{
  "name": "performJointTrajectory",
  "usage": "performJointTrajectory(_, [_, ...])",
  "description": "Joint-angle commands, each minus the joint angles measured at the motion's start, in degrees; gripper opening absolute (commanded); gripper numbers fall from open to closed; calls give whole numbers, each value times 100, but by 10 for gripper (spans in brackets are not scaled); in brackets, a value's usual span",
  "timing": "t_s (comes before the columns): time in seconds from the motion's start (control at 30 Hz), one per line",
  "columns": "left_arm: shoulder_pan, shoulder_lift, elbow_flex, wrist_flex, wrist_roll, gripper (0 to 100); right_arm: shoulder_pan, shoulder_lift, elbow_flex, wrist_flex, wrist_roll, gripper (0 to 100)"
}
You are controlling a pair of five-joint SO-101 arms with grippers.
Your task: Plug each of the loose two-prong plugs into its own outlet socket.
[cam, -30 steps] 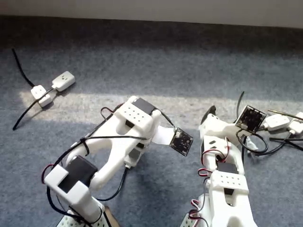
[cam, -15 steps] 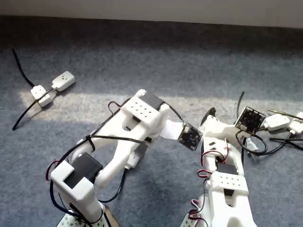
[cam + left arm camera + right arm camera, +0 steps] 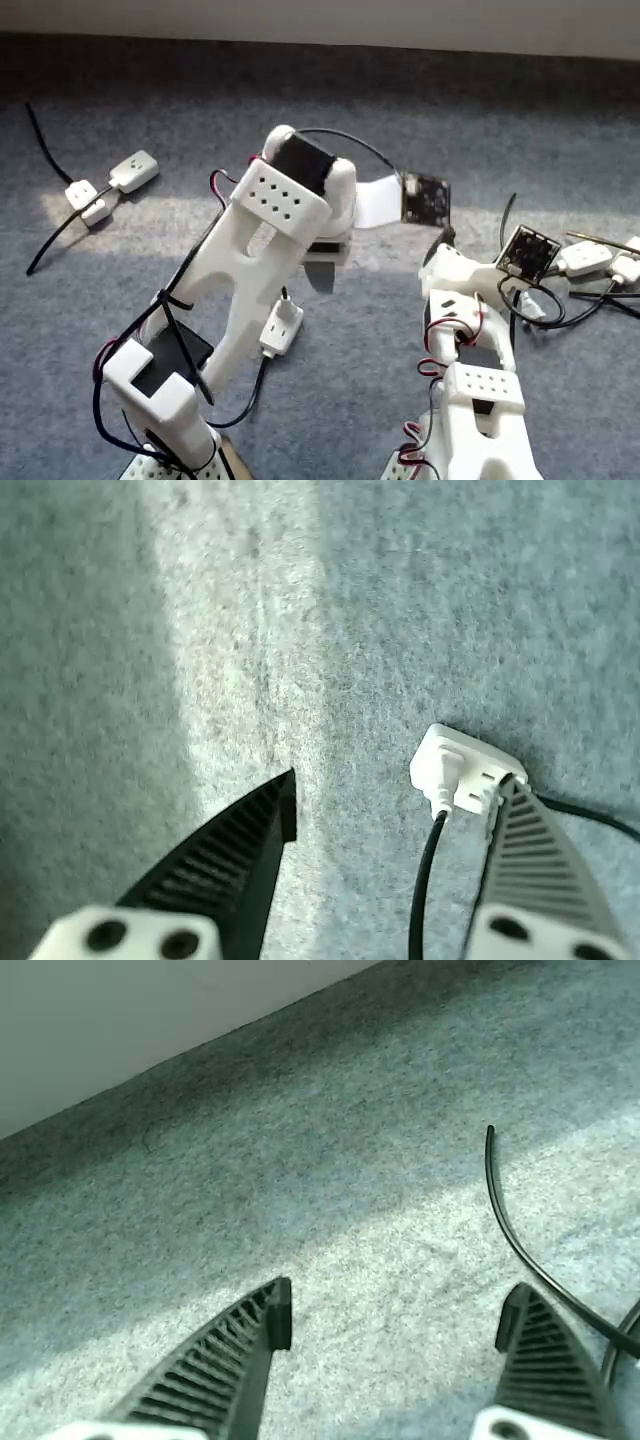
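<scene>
High view: grey-blue carpet (image 3: 480, 120) with a sunlit band, pale wall (image 3: 400, 20) along the far edge. A socket-and-plug pair (image 3: 110, 185) lies far left and more white plugs (image 3: 585, 258) sit among cords at the right edge, any print too small to read. Left wrist view adds the left gripper (image 3: 400, 780), jaws spread, one fingertip overlapping in view a white socket that holds a plug (image 3: 462, 772) on a black cord; right wrist view shows the right gripper (image 3: 400, 1290), jaws likewise spread over carpet, a black cable (image 3: 510, 1230) curving past one finger.
</scene>
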Motion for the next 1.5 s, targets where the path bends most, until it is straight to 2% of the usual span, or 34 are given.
performJointTrajectory(0.0, [-532, -136, -497, 70, 2523, 309, 31, -31, -22, -119, 44, 324])
performJointTrajectory(0.1, [-1112, -136, -549, 70, 4062, 309, 31, -48, -13, -119, 44, 324])
performJointTrajectory(0.2, [-1569, -136, -558, 79, 5231, 309, 31, -48, -13, -119, 44, 324])
performJointTrajectory(0.3, [-1851, -145, -549, 97, 5952, 309, 31, -48, -13, -119, 44, 324])
performJointTrajectory(0.37, [-1982, -259, -541, 105, 6154, 309, 40, -48, -13, -119, 44, 324])
performJointTrajectory(0.47, [-2035, -804, -576, 105, 6145, 309, 40, -48, -13, -110, 44, 324])
performJointTrajectory(0.63, [-1947, -2571, -233, 105, 6145, 309, 40, -31, -4, -92, 44, 324])
performJointTrajectory(0.77, [-1903, -3952, 1297, 88, 6145, 309, 40, -22, -4, -92, 44, 324])
performJointTrajectory(0.83, [-1666, -4382, 2343, 44, 6013, 309, 40, -22, -4, -84, 44, 324])
performJointTrajectory(0.93, [-1323, -4664, 3741, -193, 5451, 309, 40, -22, -4, -84, 44, 324])
performJointTrajectory(1.03, [-1103, -4716, 4664, -598, 5398, 309, 40, -22, 4, -75, 44, 324])
performJointTrajectory(1.33, [-1103, -4699, 5112, -853, 5345, 309, 40, -66, 48, 48, 53, 324])
performJointTrajectory(1.47, [-1103, -4699, 5754, -1433, 4519, 309, 40, -66, 48, 48, 62, 324])
